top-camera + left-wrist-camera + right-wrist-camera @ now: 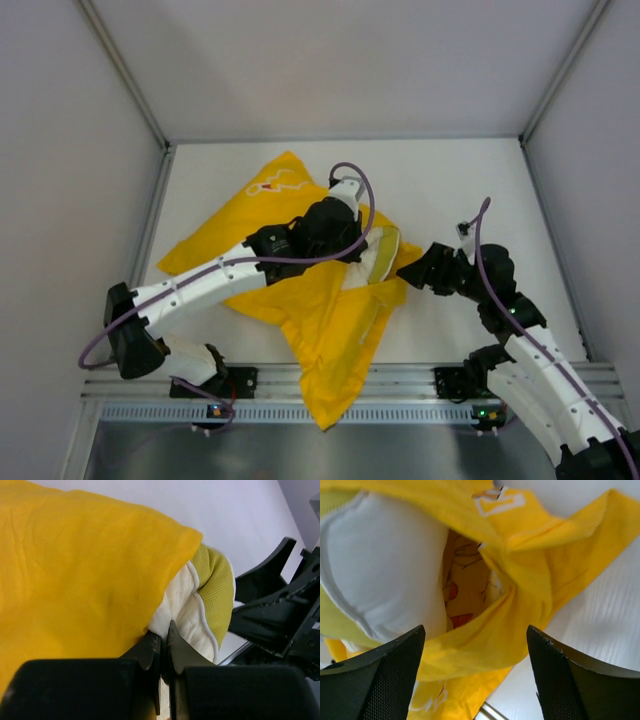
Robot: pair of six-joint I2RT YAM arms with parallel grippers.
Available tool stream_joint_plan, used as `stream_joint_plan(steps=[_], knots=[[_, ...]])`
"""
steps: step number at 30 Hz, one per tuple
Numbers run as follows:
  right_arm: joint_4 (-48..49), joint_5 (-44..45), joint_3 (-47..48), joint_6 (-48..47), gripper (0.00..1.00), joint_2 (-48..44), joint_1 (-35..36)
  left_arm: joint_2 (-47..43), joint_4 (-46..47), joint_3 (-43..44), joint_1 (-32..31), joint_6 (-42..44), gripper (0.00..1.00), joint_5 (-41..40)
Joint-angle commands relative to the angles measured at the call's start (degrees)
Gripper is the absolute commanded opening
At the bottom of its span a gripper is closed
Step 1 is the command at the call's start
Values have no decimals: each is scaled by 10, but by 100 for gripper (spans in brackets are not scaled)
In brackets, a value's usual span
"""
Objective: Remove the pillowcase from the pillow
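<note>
At the pillowcase (320, 320) mouth, left claw (161, 639) pinches the pillow (187, 607); right claw (475, 630) gapes open.

Pillowcase (330, 335) is thin matt cloth, pillow (186, 605) soft quilted fabric

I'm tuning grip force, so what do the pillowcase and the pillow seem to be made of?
The pillowcase looks like thin matte woven cloth: it creases and drapes loosely. The pillow seems padded, with a cream quilted face, a yellow-green mesh side panel and white piping; its filling is hidden.
</note>
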Motion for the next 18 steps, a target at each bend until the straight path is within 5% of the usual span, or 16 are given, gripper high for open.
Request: stream_joint_plan(steps=[1,18], knots=[[-15,-58,-2,-14,78,-40,7,17,79,47,9,17,0,21],[29,-98,46,74,77,36,47,60,80,70,14,11,0,23]])
